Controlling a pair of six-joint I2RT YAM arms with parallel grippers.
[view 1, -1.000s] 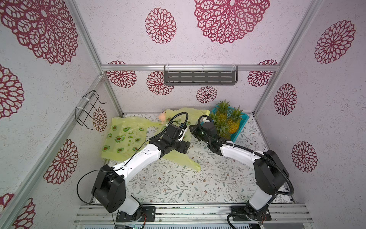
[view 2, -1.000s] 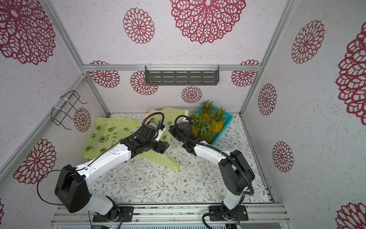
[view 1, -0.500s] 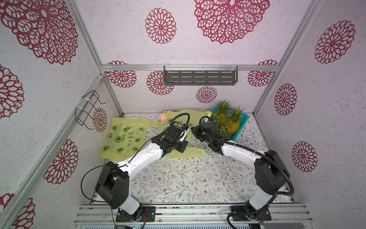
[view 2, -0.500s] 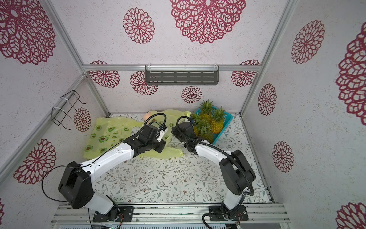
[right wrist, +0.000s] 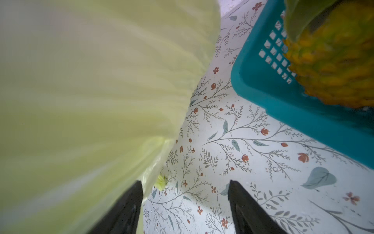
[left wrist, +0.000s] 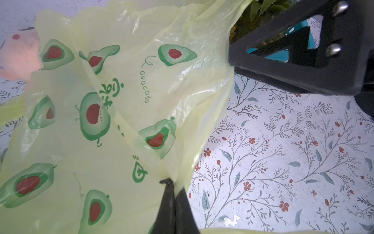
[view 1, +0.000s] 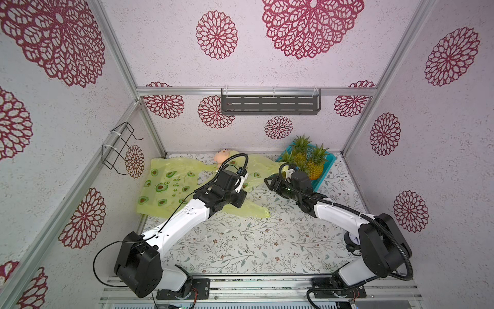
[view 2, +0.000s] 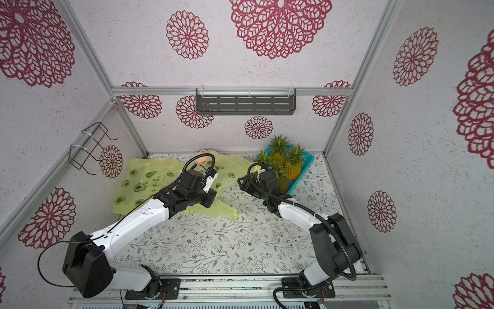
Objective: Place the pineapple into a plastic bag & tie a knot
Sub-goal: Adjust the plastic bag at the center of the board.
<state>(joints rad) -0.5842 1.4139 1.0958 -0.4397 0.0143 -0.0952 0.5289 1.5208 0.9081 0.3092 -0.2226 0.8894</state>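
Yellow bag [left wrist: 121, 101] hung pinched in the clenched left pincer [left wrist: 174, 188]; the right pincer [right wrist: 185, 183] gaped empty. The pineapples [view 1: 315, 170] sat in their basket [right wrist: 253, 91], centre-right in a top view. A one-sided tug could tear the thin film.

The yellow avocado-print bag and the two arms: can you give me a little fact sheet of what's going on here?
Bag: avocado-print plastic bag, held up over the floral table
Left gripper: shut, pinching a fold of the bag
Right gripper: open, beside the bag, holding nothing
Pineapples: standing in the teal basket, none bagged yet
Knot: not tied
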